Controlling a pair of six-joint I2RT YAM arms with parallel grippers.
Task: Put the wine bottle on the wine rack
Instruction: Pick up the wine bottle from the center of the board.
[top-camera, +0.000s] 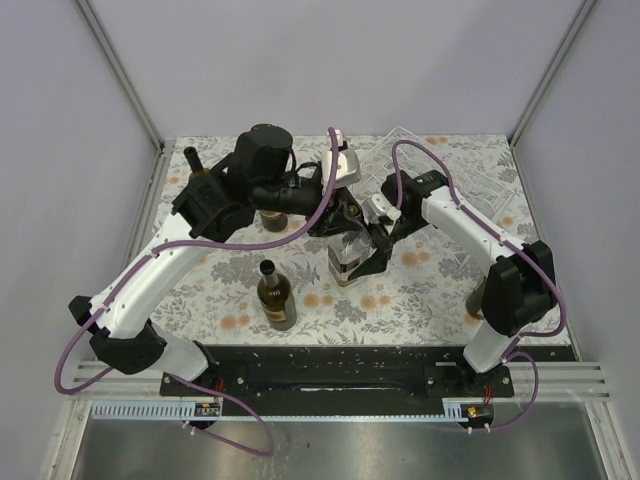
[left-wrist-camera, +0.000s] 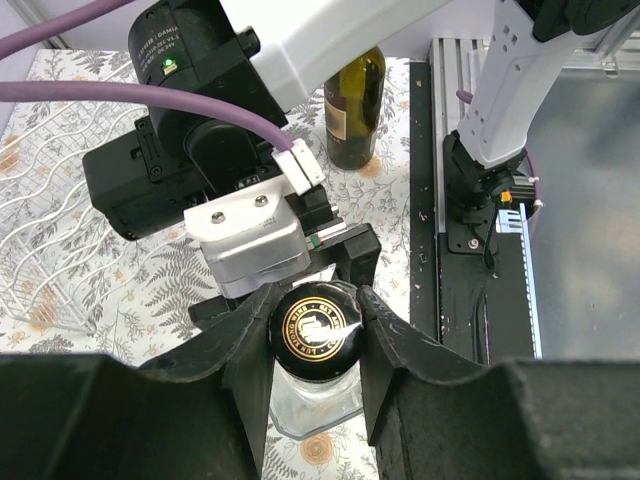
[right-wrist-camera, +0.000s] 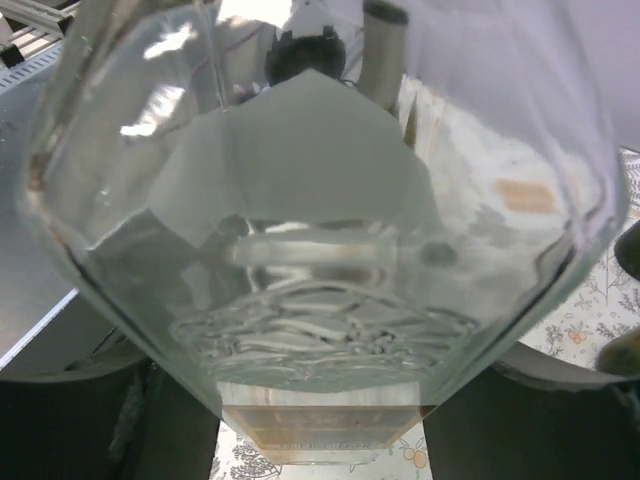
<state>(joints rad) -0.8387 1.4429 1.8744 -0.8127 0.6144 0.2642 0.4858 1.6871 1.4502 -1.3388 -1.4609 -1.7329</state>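
Observation:
A clear glass wine bottle (top-camera: 346, 264) with a black gold-printed cap (left-wrist-camera: 315, 333) stands upright at mid table. My left gripper (top-camera: 340, 222) comes in nearly level, and in the left wrist view it (left-wrist-camera: 315, 300) is shut on the cap, with a finger touching each side. My right gripper (top-camera: 366, 250) is shut on the bottle's body, and the glass (right-wrist-camera: 320, 200) fills the right wrist view between the dark fingers (right-wrist-camera: 90, 420). The clear ribbed wine rack (top-camera: 445, 165) lies at the back right, behind the right arm. It also shows at the left of the left wrist view (left-wrist-camera: 40, 220).
A dark green bottle (top-camera: 276, 296) stands upright front left of the clear one. Another (top-camera: 197, 170) stands at the back left. A third (top-camera: 478, 295) is partly hidden by the right arm. The black base rail (top-camera: 350, 365) runs along the near edge.

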